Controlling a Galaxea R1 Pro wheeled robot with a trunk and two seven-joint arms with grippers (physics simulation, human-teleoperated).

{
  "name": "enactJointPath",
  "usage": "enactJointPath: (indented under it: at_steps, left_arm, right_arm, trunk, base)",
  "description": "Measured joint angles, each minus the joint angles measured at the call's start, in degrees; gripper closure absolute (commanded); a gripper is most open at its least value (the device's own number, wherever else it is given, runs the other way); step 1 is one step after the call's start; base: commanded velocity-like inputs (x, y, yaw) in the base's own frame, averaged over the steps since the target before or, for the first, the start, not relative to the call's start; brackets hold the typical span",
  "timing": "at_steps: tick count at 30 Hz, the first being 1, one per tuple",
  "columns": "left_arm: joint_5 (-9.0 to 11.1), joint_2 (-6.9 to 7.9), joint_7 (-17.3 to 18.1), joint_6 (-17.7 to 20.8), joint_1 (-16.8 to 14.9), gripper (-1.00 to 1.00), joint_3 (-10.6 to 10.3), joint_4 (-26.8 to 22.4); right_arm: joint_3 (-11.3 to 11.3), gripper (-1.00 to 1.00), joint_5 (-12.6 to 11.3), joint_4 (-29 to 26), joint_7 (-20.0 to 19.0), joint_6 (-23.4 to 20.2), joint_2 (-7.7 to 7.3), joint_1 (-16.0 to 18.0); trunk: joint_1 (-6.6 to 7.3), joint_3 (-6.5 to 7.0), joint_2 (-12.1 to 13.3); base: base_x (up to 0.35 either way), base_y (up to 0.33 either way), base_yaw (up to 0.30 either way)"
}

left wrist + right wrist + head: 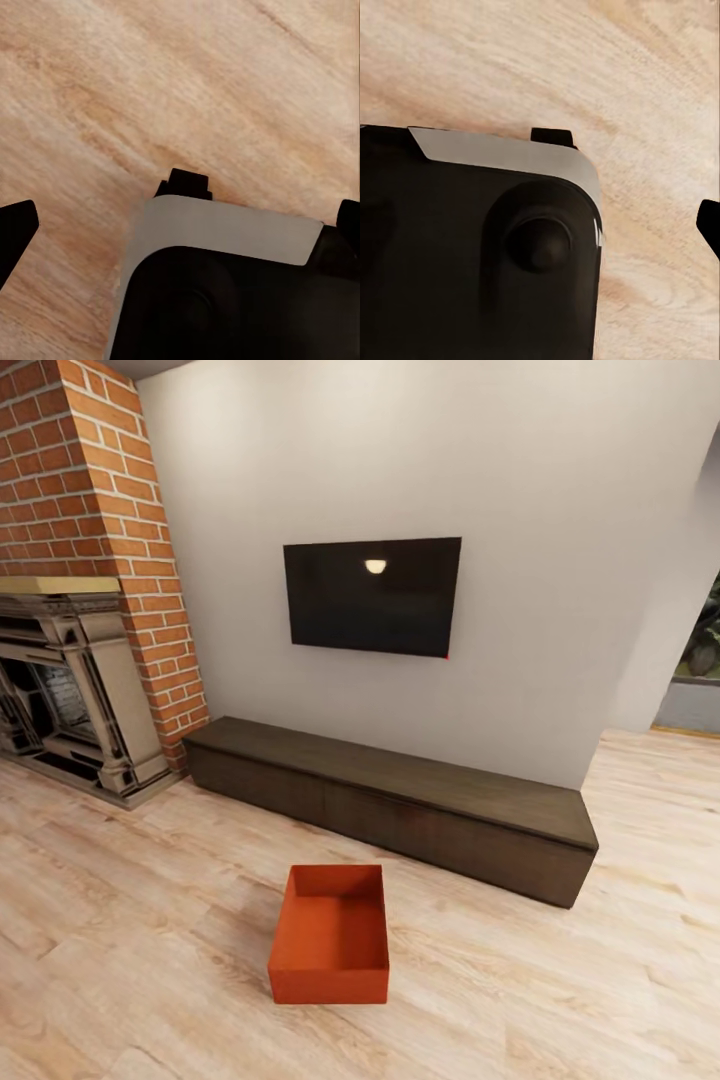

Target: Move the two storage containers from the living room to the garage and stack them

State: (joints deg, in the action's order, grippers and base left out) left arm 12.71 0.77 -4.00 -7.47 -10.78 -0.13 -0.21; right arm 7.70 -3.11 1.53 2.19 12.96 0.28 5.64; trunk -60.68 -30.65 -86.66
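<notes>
One storage container [330, 938] sat upright on the wood plank floor [560, 1000], just before the dark low cabinet [400, 805] under the wall TV [372, 596]. Your left gripper [180, 225] hung spread above planks, grasping nothing; the right one's spread I couldn't tell.

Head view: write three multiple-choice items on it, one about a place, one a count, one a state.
1. Where does the storage container sit?
A. on the cabinet
B. on the wood floor before the cabinet
C. inside the fireplace

2. How many orange-red bins are in sight?
A. one
B. two
C. three

3. What state is the bin in?
A. tipped on its side
B. upright, topless and empty
C. lidded

Key: 1 B, it rests on the planks in front of the low dark cabinet. 2 A, a single bin appears. 3 B, its bare inner bottom faces up.
</notes>
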Motion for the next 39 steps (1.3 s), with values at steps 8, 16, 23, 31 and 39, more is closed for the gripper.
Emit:
enactJointPath:
  at_steps: [8, 16, 23, 31, 39]
  left_arm:
    - [0.0, 0.01, 0.01, 0.0, 0.0, -1.0, 0.0, 0.0]
    - [0.0, 0.03, 0.01, 0.0, 0.0, -1.0, 0.02, 0.0]
    - [0.0, 0.03, 0.01, 0.0, 0.0, -1.0, 0.0, 0.0]
    - [0.0, 0.03, 0.02, 0.0, 0.0, -1.0, 0.0, 0.0]
    - [0.0, 0.03, 0.02, 0.0, 0.0, -1.0, 0.0, 0.0]
  right_arm:
    - [-0.19, -1.0, -0.17, 0.04, -0.06, 0.23, -0.06, 0.0]
    - [-0.26, -1.0, -0.23, 0.05, 0.09, 0.15, -0.04, 0.0]
    - [-0.21, -1.0, -0.12, 0.05, 0.09, 0.22, -0.04, 0.0]
    - [-0.18, -1.0, -0.08, 0.05, -0.05, 0.15, -0.11, 0.0]
    - [-0.18, -1.0, -0.04, 0.05, -0.15, 0.07, -0.12, 0.0]
  trunk:
    - [-0.01, 0.0, 0.0]
    - [-0.03, 0.0, 0.0]
    - [-0.01, 0.0, 0.0]
    - [0.0, 0.0, 0.0]
    - [0.0, 0.0, 0.0]
  base:
    - [0.193, 0.148, 0.0]
    - [0.019, 0.011, 0.0]
    - [0.119, 0.0, 0.0]
    - [0.22, 0.0, 0.0]
    - [0.226, 0.0, 0.0]
